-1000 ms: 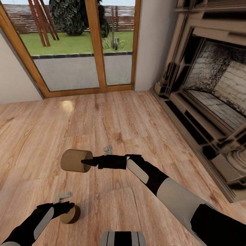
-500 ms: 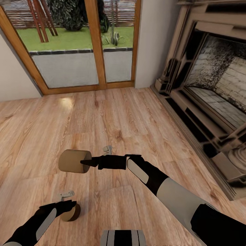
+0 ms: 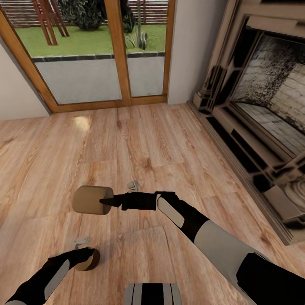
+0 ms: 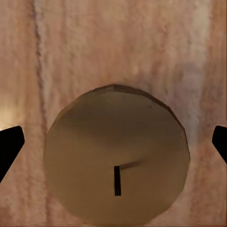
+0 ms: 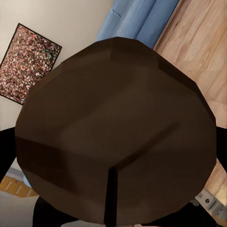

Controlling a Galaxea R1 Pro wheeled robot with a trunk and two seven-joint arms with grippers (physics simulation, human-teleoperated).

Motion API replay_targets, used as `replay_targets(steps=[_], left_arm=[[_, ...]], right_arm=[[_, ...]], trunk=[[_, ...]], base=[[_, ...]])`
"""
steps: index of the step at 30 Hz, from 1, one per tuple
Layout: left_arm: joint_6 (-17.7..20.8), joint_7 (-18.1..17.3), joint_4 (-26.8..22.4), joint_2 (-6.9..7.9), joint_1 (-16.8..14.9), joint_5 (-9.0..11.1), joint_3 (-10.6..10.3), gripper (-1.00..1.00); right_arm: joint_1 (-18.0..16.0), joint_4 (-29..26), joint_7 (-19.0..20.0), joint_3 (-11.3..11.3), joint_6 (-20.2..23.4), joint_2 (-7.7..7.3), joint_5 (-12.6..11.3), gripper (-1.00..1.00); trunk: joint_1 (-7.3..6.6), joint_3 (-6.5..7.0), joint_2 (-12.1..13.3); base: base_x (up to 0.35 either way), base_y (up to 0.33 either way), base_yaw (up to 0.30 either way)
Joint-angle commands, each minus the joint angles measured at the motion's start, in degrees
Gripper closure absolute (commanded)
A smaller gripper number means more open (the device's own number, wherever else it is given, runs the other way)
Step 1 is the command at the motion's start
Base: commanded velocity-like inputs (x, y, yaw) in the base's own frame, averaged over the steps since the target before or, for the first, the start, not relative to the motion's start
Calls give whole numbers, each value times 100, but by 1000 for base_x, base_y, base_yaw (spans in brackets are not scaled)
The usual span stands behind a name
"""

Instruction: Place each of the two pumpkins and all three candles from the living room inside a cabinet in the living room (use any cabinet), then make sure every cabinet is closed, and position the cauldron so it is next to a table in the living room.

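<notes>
— How many candles do you count?
— Two: one candle (image 3: 88,200) at eight o'clock of centre, a second candle (image 3: 90,260) at seven o'clock.
— Arms?
— Two, one gripper each.
— Fireplaces, glass doors?
— One fireplace (image 3: 271,101) at three o'clock; two door panes (image 3: 84,55) at twelve.

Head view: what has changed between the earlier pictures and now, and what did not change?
The camera has moved: the glass door and the fireplace have shifted in the picture, so the view turned, not the things. The right arm kept its pose; the left arm shifted slightly. The right gripper still holds one candle sideways above the floor; the left gripper is open over the other candle. Nothing was released.
</notes>
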Motion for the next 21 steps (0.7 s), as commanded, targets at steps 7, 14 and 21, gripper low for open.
replay_targets(steps=[7, 14, 21], left_arm=[[-82, 42, 216, 10, -2, 33, -1, -100], [-164, 42, 226, 10, -2, 31, -9, -100], [-176, 41, 226, 9, -2, 24, -37, -100]], right_arm=[[-5, 3, 1, 8, 51, -1, -64, 100], [-5, 3, -5, 8, 51, -1, -64, 100], [-5, 3, -19, 8, 51, -1, -57, 100]], trunk=[[4, -48, -4], [12, -115, -8], [12, -115, -8]], base=[[0, 0, 0], [0, 0, 0], [0, 0, 0]])
